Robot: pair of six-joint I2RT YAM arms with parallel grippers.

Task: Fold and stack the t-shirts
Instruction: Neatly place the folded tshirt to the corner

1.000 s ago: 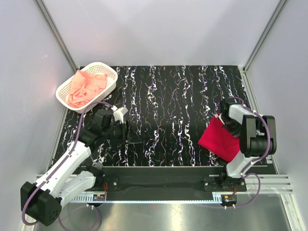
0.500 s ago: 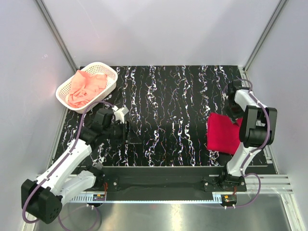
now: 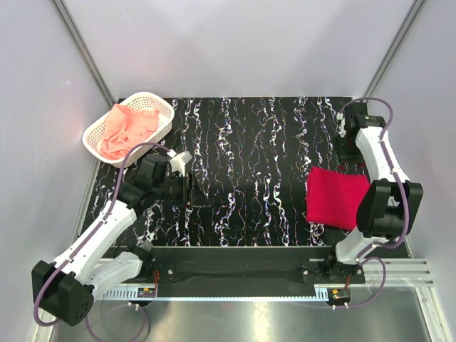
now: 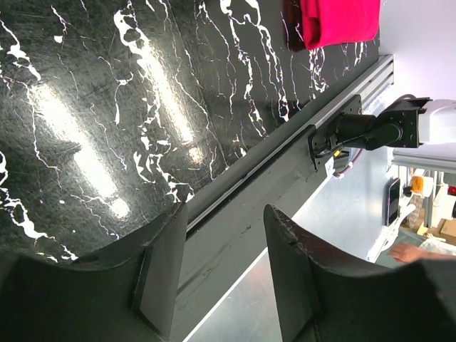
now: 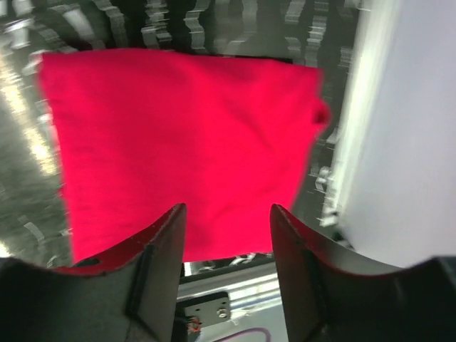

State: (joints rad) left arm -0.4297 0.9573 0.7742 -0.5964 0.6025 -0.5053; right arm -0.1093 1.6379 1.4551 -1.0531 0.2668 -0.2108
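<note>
The red t-shirt lies folded flat at the table's right side, and it fills the right wrist view. My right gripper hovers above and beyond the shirt's far edge, and its jaws are open with nothing between them. The pale pink t-shirt sits crumpled in the white basket at the far left. My left gripper hangs over the table's left part, in front of the basket. It is open and empty. The left wrist view catches the red t-shirt at its top edge.
The black marbled tabletop spreads between the two arms. A dark rail runs along its near edge. Grey walls enclose the back and both sides, and the right arm stands close to the right wall.
My right gripper opened and let go of the red t-shirt, which now lies flat. The right arm swung back toward the far right. The left arm barely moved.
</note>
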